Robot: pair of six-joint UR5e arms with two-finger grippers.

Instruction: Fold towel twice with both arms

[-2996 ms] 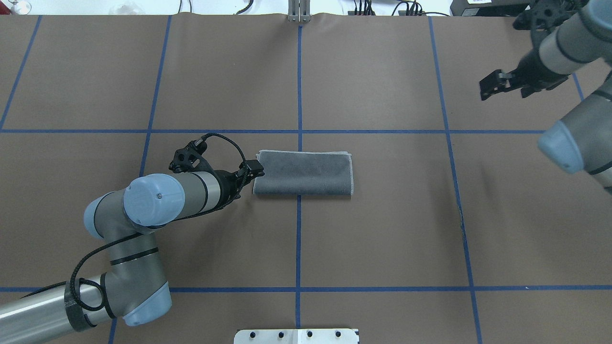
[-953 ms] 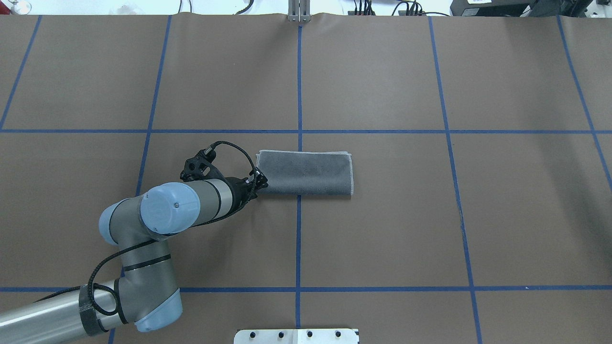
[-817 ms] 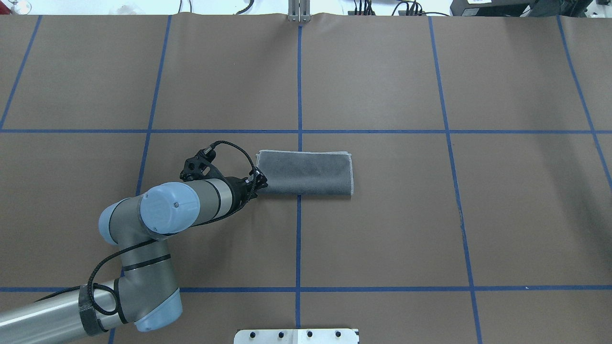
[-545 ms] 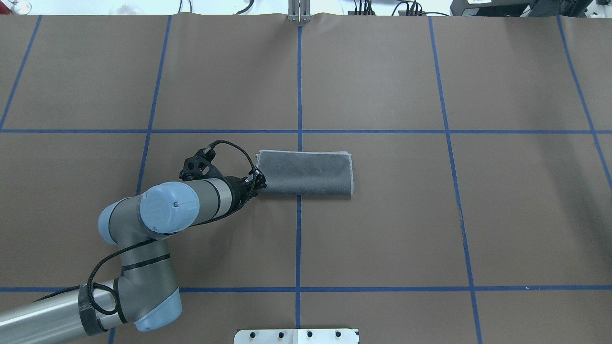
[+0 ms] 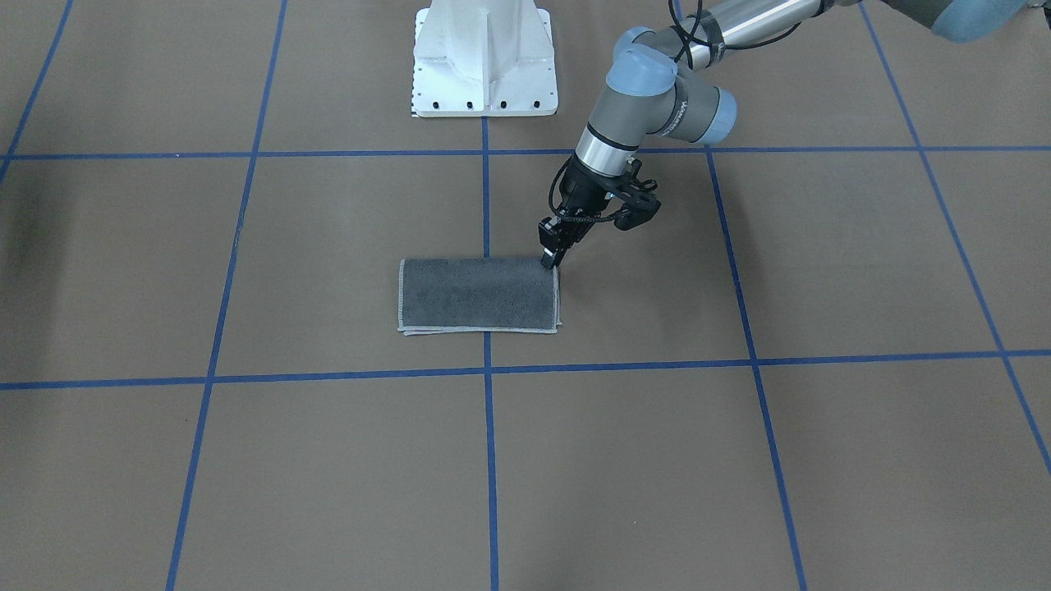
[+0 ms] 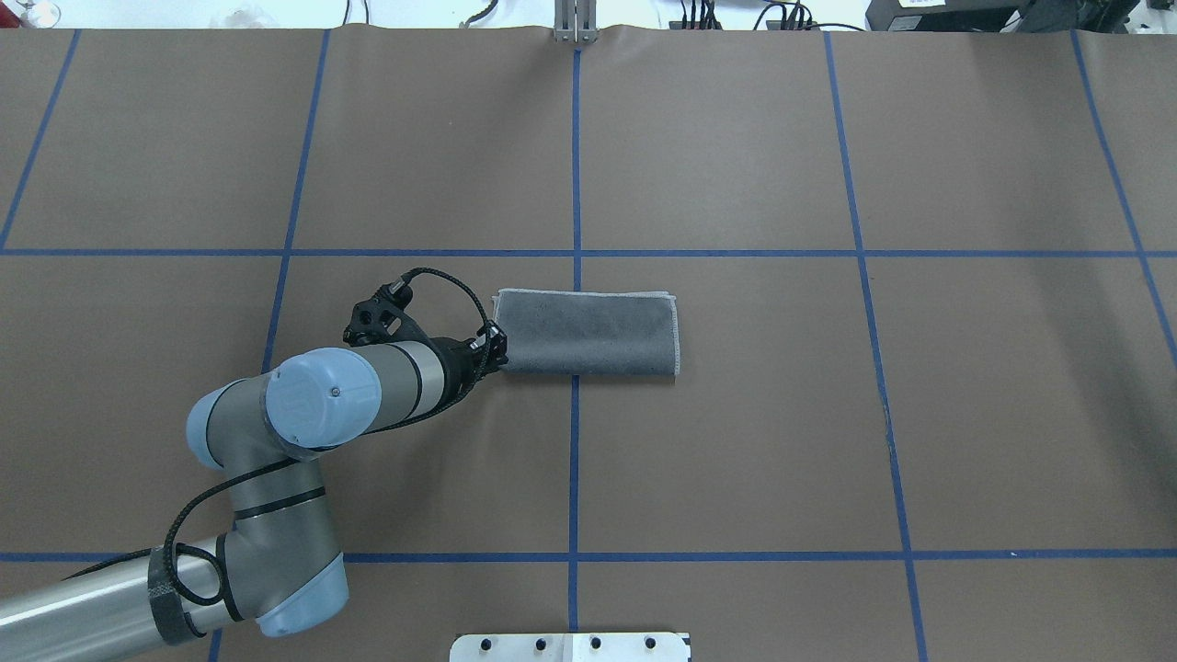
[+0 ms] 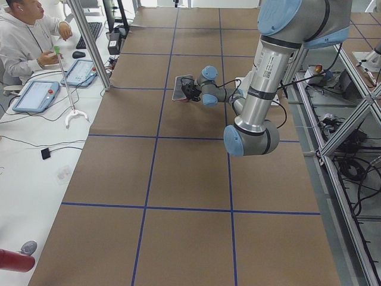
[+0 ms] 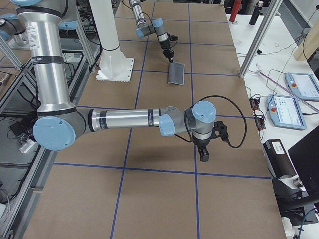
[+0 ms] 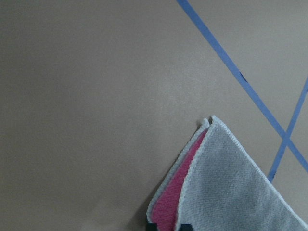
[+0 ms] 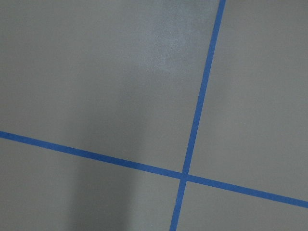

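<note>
Nearest the robot, the black two-finger left end effector [image 6: 497,352] is closing on the near corner of the small terry towel [image 6: 588,333]. It lies folded once, dark grey face up with pink inside, on the brown paper-covered bench [image 6: 736,460], across its centre blue tape line [image 6: 576,184]. The second fold looks to be the step in hand: grip both layers, lift low, and carry the corner to the opposite short edge so the pale stitched edgings meet. The wrist view cuts off the grip itself, so how many layers are being caught is unclear. Farther off, the black right end effector [image 8: 204,153] hangs well apart; open or closed, I cannot tell.
</note>
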